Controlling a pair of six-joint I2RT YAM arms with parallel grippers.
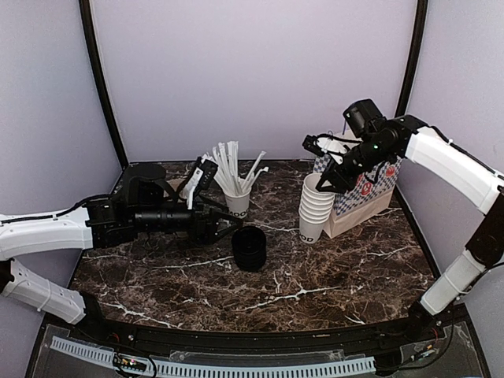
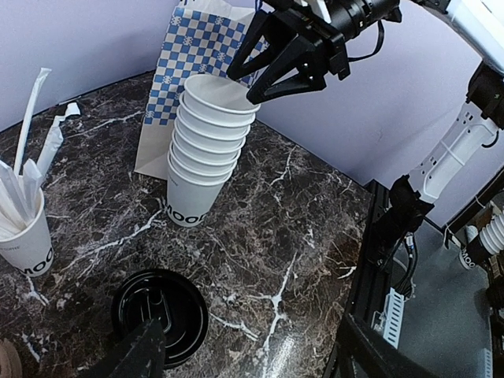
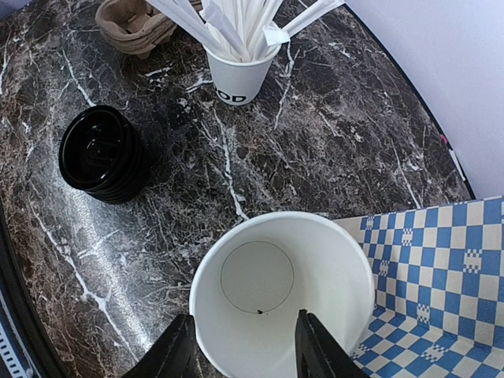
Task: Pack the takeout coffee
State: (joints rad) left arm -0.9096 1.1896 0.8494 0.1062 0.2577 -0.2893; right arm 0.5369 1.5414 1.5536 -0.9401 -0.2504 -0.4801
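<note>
Step in hand: cup pick-up. Right end effector (image 2: 246,87), jaws part-open, straddles the rim of the top white paper cup (image 3: 283,291), stacked at 2 o'clock on the surface (image 1: 354,268); no grip evident. Left end effector (image 1: 222,224), open, sits at 9 o'clock of the black lids (image 1: 250,248). Next move likely needs: close, lift 1 cup free.

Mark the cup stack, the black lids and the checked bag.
cup stack (image 2: 206,150), left wrist view, side of the middle cups.
black lids (image 3: 101,151), right wrist view, top face of the top lid.
checked bag (image 2: 169,69), left wrist view, its front panel.
</note>
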